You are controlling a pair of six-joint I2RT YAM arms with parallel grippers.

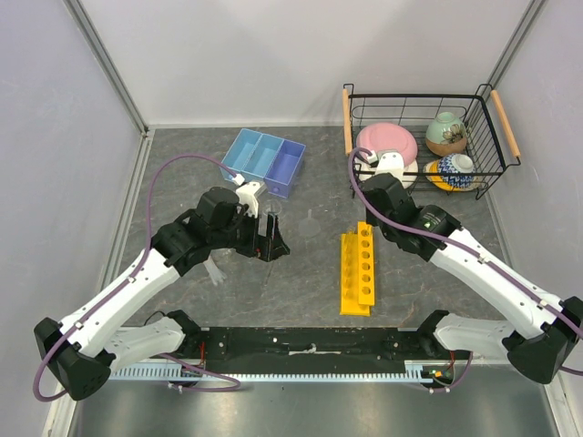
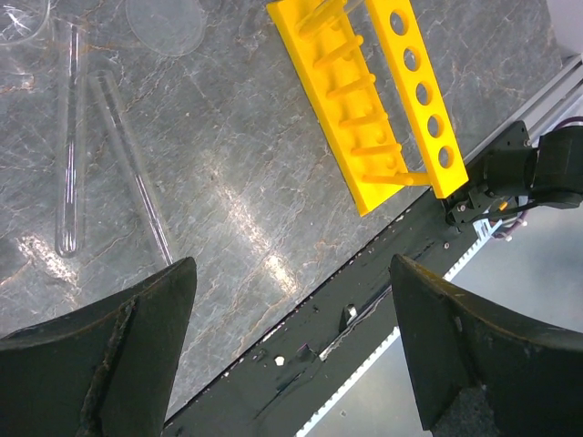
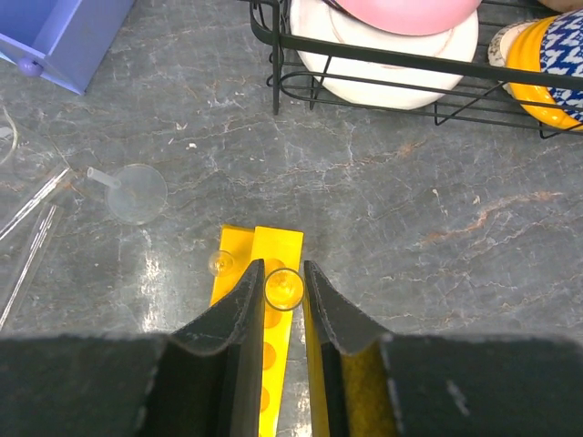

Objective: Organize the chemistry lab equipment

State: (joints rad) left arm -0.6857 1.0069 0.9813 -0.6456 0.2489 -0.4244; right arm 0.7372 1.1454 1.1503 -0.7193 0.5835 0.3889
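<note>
My right gripper (image 3: pixel 283 284) (image 1: pixel 367 224) is shut on an upright clear test tube (image 3: pixel 283 289), seen end-on, right over the far end hole of the yellow rack (image 3: pixel 277 250) (image 1: pixel 358 269). Another tube's round end (image 3: pixel 221 263) shows at the rack's left side. My left gripper (image 2: pixel 291 346) (image 1: pixel 270 240) hangs open and empty above the middle of the table. Two test tubes (image 2: pixel 66 155) (image 2: pixel 127 164) lie flat on the table near it. The funnel (image 3: pixel 137 193) (image 2: pixel 164 23) lies left of the rack. The blue tray (image 1: pixel 264 159) (image 3: pixel 64 41) sits at the back left.
A black wire basket (image 1: pixel 424 127) (image 3: pixel 383 64) at the back right holds a pink plate (image 1: pixel 387 141), a white plate (image 3: pixel 383 45) and ceramic bowls (image 1: pixel 446 132). A black rail (image 2: pixel 346 319) runs along the table's near edge.
</note>
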